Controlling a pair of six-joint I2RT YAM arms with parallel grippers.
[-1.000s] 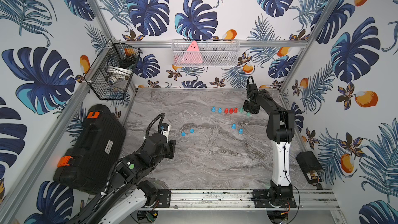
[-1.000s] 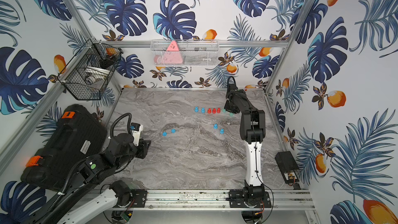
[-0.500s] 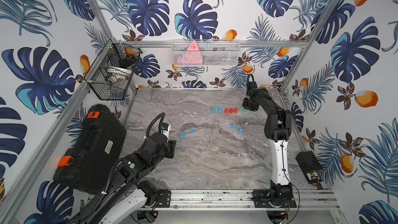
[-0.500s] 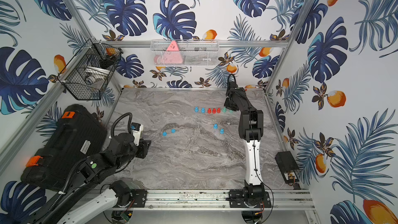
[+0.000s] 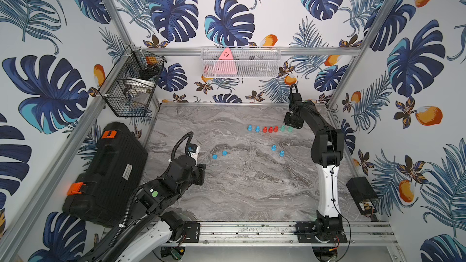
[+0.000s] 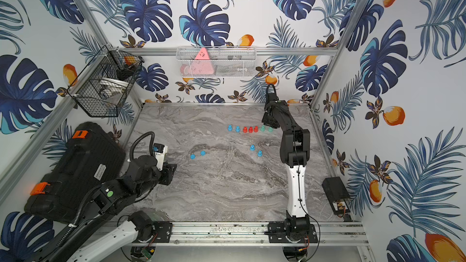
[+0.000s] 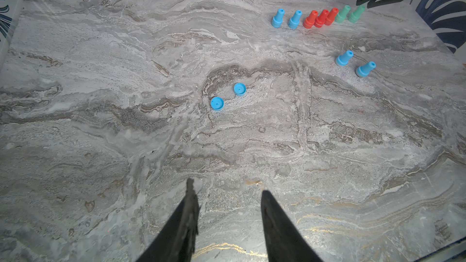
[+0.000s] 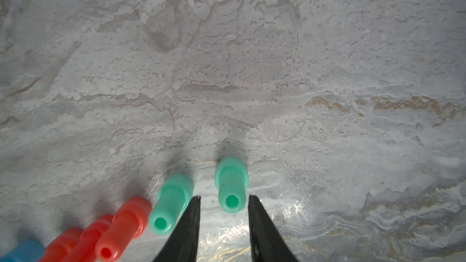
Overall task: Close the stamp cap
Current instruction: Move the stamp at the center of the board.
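We find the right gripper [image 8: 225,196] lowered at the green end of the far row of stamps. Its jaws stand apart, one on each side of the end green stamp [image 8: 231,185], with a strip of table [image 5: 252,185] showing between each finger and the stamp, so it has hold of nothing. The stamp stands upright. The second green stamp [image 8: 171,202] stands just outside one finger, and we cannot tell whether the two touch. Three red stamps [image 5: 270,129] and the row's blue stamps [image 5: 253,128] continue the line, all upright.

The left gripper [image 7: 226,186] hangs over bare table near the black case [image 5: 106,172], its jaws partly apart and empty.

The task's pieces lie mid-table, untouched. One blue cap [image 7: 217,103] and a second blue cap [image 7: 239,89] lie just beside each other, not touching. Well apart from them, toward the right arm, one loose blue stamp [image 7: 344,58] and another loose blue stamp [image 7: 365,69] stand near each other. No cap sits on either.

Against the views from a second ago, the caps, all the stamps and the left arm stand where they stood. The right arm's elbow has shifted slightly, while its gripper remains at the green end of the row. Its jaws have opened wider since then.
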